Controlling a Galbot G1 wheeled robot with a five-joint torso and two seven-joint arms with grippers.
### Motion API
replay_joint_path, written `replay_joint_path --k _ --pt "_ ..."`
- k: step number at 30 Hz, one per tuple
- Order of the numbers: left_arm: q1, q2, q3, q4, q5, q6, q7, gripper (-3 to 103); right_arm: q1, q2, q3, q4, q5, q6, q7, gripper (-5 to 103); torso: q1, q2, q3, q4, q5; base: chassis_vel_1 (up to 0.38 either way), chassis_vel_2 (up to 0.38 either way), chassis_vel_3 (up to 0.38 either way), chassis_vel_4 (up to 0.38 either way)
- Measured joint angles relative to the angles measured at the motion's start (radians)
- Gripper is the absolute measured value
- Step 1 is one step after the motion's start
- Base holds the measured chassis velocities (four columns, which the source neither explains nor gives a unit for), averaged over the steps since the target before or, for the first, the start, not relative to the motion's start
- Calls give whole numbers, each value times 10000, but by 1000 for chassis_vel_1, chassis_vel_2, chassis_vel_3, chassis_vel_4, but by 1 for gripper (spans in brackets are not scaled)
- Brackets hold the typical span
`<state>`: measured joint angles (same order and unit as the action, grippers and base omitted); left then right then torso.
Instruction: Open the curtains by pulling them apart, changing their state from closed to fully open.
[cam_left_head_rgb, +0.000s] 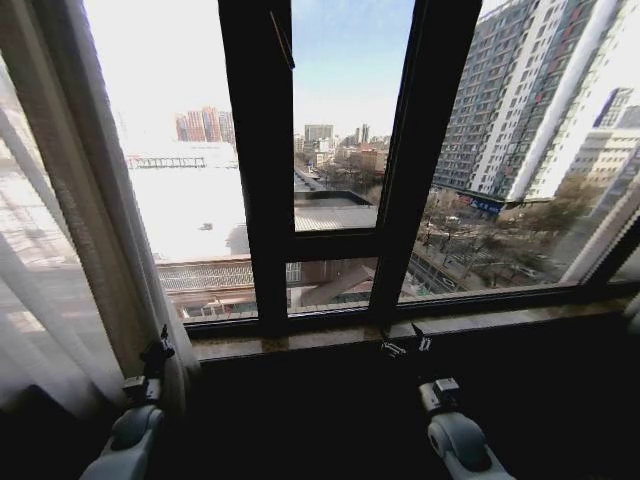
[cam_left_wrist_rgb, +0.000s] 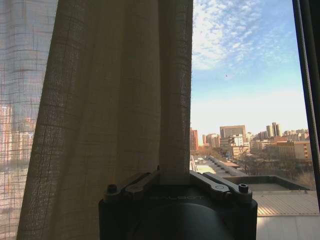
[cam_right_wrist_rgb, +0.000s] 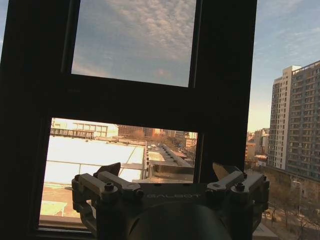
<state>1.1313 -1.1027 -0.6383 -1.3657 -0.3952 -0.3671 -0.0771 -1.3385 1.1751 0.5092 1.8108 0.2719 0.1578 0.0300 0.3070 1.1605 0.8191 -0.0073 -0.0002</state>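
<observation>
The left curtain, sheer cream pleated fabric, hangs gathered at the left side of the window. My left gripper is at its inner edge, low down near the sill. In the left wrist view the curtain hangs right in front, and its edge runs down between the fingers of the left gripper, which is shut on it. A pale strip of the other curtain shows at the far right. My right gripper is open and holds nothing, just before the sill below the middle pane; the right gripper faces the window frame.
Black window frame bars divide the glass, and one thick bar stands close ahead of the right gripper. A stone sill runs along the window's foot, with a dark wall below it. City buildings lie outside.
</observation>
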Motion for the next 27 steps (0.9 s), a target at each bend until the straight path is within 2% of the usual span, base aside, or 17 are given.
replay_joint_path --k 12,27 --pt "88 7 -39 -3 -31 -38 0 0 -1 0 0 0 0 0 0 100 0 0 0 -2 3 27 19 -26 -27" --pt "99 -35 -133 16 -88 -134 -18 0 0 3 -4 0 0 0 -1 100 -1 1 -2 1 -2 167 182 -169 -173"
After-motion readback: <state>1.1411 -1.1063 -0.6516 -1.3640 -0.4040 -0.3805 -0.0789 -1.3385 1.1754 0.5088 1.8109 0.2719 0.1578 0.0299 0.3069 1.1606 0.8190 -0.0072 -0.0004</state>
